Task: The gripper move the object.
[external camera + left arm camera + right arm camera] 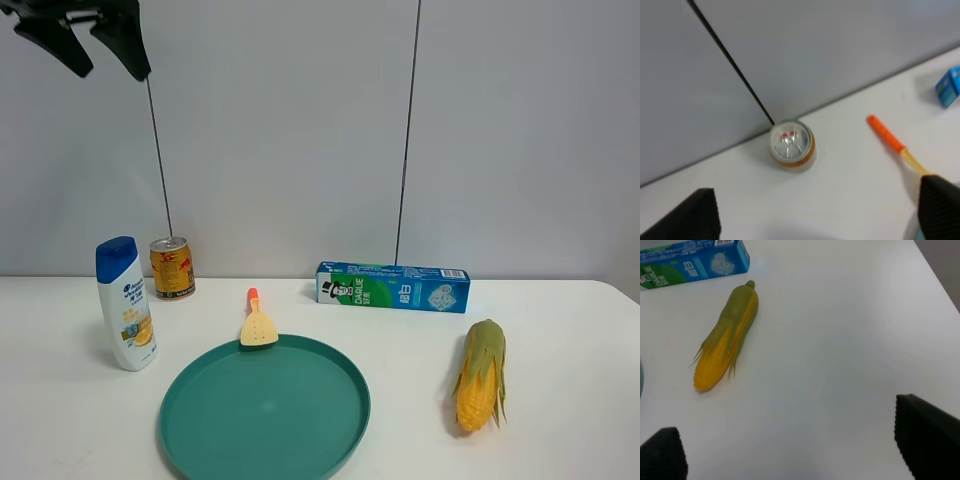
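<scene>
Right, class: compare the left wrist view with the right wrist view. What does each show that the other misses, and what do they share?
Only the left wrist view shows the small gold drink can with a silver top, standing upright by the wall, and the orange-handled spatula. Only the right wrist view shows the yellow corn cob in its green husk lying on its side. Both show the white table, part of the blue-green toothpaste box, and the open black fingertips of that arm's own hand, holding nothing.

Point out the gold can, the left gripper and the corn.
gold can (172,268), exterior high view, on its side wall.
left gripper (98,58), exterior high view, midway between its fingertips.
corn (481,375), exterior high view, mid-cob.
</scene>
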You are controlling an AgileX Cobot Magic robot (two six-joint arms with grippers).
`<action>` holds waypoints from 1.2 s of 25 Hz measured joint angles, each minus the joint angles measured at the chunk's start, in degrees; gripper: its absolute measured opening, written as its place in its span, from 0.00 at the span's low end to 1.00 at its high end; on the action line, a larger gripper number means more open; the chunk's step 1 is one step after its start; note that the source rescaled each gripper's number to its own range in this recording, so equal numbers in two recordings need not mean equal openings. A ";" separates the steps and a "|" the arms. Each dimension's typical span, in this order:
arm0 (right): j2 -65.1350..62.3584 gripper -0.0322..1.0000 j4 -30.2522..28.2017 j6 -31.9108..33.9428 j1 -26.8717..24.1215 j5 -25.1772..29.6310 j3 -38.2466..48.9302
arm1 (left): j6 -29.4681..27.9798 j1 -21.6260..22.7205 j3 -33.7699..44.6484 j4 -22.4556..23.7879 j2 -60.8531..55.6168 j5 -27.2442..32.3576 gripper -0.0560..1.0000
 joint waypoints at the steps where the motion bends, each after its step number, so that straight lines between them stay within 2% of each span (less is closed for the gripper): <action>1: 0.00 1.00 0.00 0.00 0.00 0.00 0.00 | -0.27 0.00 0.00 0.00 -1.68 0.02 0.48; 8: 0.00 1.00 0.00 0.00 0.00 0.00 0.00 | -1.74 0.00 0.98 0.00 -13.78 0.27 0.47; 13: 0.00 1.00 0.00 0.00 0.00 0.00 0.00 | -2.47 0.00 7.81 0.00 -25.27 0.27 0.47; 30: 0.00 1.00 0.00 0.00 0.00 0.00 0.00 | -14.16 0.00 59.06 0.57 -63.82 0.34 0.47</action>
